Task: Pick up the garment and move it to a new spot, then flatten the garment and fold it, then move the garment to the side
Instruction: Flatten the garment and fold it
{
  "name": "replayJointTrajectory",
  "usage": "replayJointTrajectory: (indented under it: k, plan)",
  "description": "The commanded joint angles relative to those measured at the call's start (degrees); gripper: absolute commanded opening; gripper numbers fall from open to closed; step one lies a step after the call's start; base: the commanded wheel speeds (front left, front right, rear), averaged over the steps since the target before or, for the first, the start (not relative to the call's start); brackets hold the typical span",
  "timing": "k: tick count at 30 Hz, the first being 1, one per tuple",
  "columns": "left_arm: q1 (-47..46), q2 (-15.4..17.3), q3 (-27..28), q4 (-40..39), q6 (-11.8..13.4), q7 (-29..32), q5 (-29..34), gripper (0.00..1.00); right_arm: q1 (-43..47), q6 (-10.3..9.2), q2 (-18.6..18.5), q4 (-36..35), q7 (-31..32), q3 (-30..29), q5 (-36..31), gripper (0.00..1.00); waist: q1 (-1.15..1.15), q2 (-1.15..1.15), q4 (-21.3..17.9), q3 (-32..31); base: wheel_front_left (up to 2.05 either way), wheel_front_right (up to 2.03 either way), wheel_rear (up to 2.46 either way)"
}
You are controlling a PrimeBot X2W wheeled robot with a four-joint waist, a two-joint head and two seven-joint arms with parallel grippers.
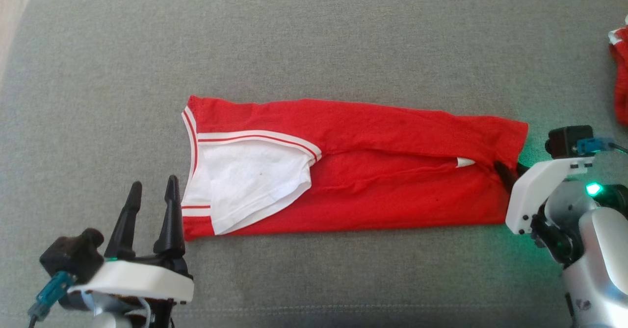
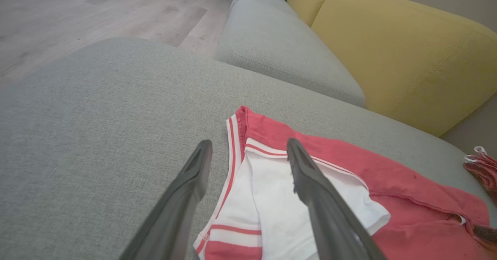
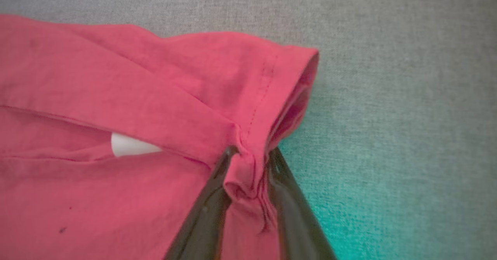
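Your left gripper [image 1: 154,183], fingers spread, rests just beside the garment's [image 1: 382,137] left end; your right gripper [image 3: 252,151] pinches its right hem.

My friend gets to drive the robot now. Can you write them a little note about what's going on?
Left gripper: open, hovering by the collar end of the red garment.
Right gripper: shut on the garment's hem end.
Garment: flat on the grey cushion, already folded into a long strip.
To do: probably fold it end to end, then move it aside.
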Motion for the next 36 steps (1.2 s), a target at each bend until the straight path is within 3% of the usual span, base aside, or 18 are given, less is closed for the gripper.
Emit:
replayJointTrajectory:
  k: [1,3,6,13,21,29,36]
  plan:
    - [-2.5,0.7,1.7,-1.4,0.2,-0.7,0.5,1.00,-1.1,-0.05,0.1,0.0,0.3,1.4,0.2,0.28,0.00,0.00,-0.1,0.0,0.00,0.00,0.00]
    - [-2.5,0.7,1.7,-1.4,0.3,-0.7,0.5,1.00,-1.4,-0.05,0.2,0.2,-0.1,1.5,0.3,0.24,0.00,0.00,-0.1,0.0,0.00,0.00,0.00]
    - [-2.6,1.0,1.6,-1.4,0.5,-0.5,0.7,1.00,-2.3,-0.05,0.2,0.3,-1.6,1.4,0.7,0.00,0.00,0.00,-0.4,-0.1,0.00,0.00,0.00]
    - [-2.2,1.4,1.5,-1.9,1.2,-0.3,1.1,1.00,-2.6,-0.05,-2.7,-2.9,-4.8,-0.6,2.1,0.00,0.00,0.00,-1.9,-1.1,0.00,0.00,0.00]
    - [-1.4,1.8,1.2,-2.4,1.6,0.2,1.2,1.00,1.0,-0.05,-5.8,-11.5,-3.1,-4.0,4.1,0.00,0.00,0.00,-4.6,-2.3,0.00,0.00,0.00]
    - [-1.3,2.3,0.6,-2.7,1.8,0.9,1.4,1.00,4.9,-0.05,-3.0,-22.2,0.4,0.6,9.5,0.00,0.00,0.00,-5.9,-3.2,0.00,0.00,0.00]
    - [-1.5,2.3,-0.3,-2.7,1.7,1.3,1.5,1.00,4.6,-0.05,0.0,-26.3,0.7,8.6,15.7,0.00,0.00,0.00,-3.7,-3.9,0.00,0.00,0.00]
